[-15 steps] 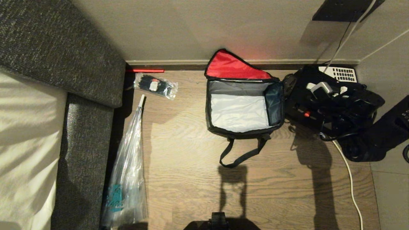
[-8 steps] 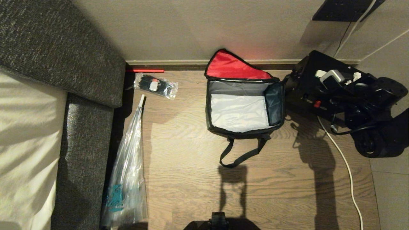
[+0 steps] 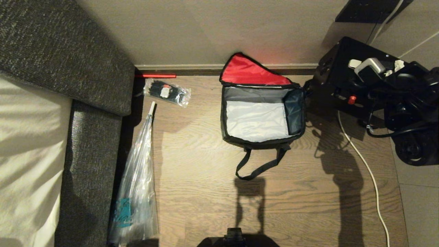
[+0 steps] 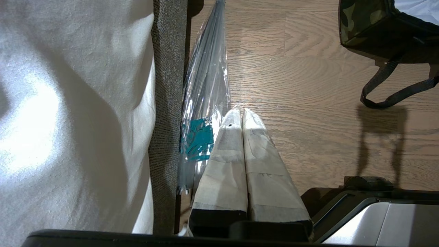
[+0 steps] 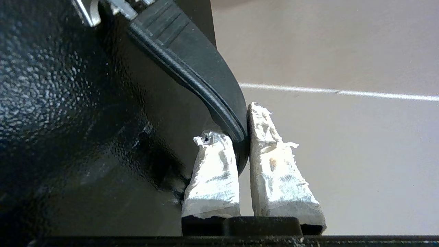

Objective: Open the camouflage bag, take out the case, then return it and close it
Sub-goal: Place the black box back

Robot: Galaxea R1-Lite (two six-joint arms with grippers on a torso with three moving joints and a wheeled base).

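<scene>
The camouflage bag [image 3: 261,144] stands open on the wooden floor by the wall, its red lid [image 3: 250,71] folded back. Its pale grey inside shows nothing in it. One corner of the camouflage bag [image 4: 360,25] shows in the left wrist view. The black glossy case [image 3: 337,80] hangs in the air just right of the bag, red dot showing. My right gripper [image 5: 236,125] is shut on the black handle [image 5: 192,61] of the case [image 5: 68,109]. My left gripper [image 4: 240,111] is parked high near the sofa, shut and empty.
A grey sofa [image 3: 61,61] with a white sheet fills the left. A crinkled clear plastic bag [image 3: 137,192] and a small clear packet [image 3: 167,92] lie beside it. A white cable [image 3: 365,168] runs over the floor on the right. The bag's strap [image 3: 257,168] trails toward me.
My right arm has carried the case up and to the right, away from the bag and toward the wall. The bag has stayed still.
</scene>
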